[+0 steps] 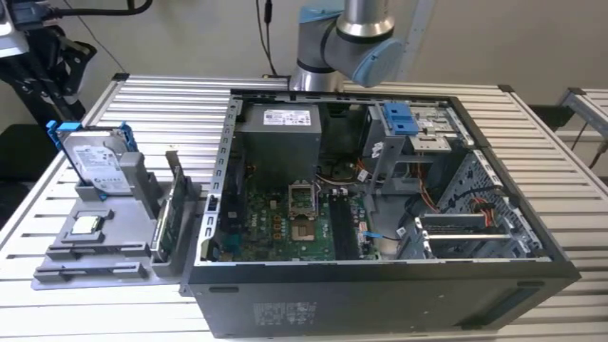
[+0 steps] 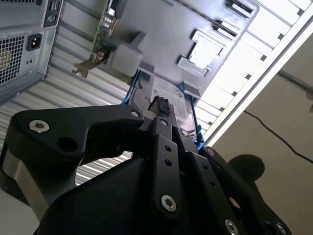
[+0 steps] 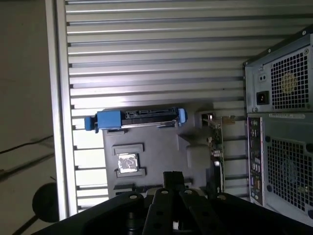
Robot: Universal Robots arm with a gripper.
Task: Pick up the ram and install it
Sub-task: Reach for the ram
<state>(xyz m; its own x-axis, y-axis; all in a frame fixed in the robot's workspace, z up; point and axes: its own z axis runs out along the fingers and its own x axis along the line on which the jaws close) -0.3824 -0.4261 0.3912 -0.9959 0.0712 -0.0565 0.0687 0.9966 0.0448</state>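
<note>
**Exterior view:** the arm (image 1: 352, 35) comes in from behind the open computer case (image 1: 226, 157), which lies on the slatted desk (image 1: 142, 92).
- The grey fixture (image 1: 119, 239) sits just beside the case, on the exterior view's left.
- It carries the hard drive (image 1: 95, 164) upright in its blue frame, a processor chip (image 1: 85, 225) lying flat, and the green card (image 1: 161, 228) on edge.
- The ram (image 1: 100, 268) looks to be the dark strip lying in the slot at the fixture's front lip. It is not installed, and I can't make out its chips from here.
- There is a white sticker on the hard drive, another on the power supply (image 1: 280, 132), and pale print on the case's front wall. None is legible enough to quote.

**Second wrist view:** the hand (image 2: 159, 105) hangs above the fixture (image 2: 161, 34). Its fingertips are pressed together with nothing between them, and it is nearest the hard drive (image 2: 171, 98). The green card (image 2: 105, 19) is off to one side.

**First wrist view:** same hand (image 3: 172, 177), tips together and empty, over the fixture near the processor chip (image 3: 128, 163).

**Handling, my read:** the ram is light, stiff and thin, and would crack if bent. Pinch across the flat faces at mid-length, by the upper edge. Keep off the contact edge. The pads may slip on the smooth board.
</note>
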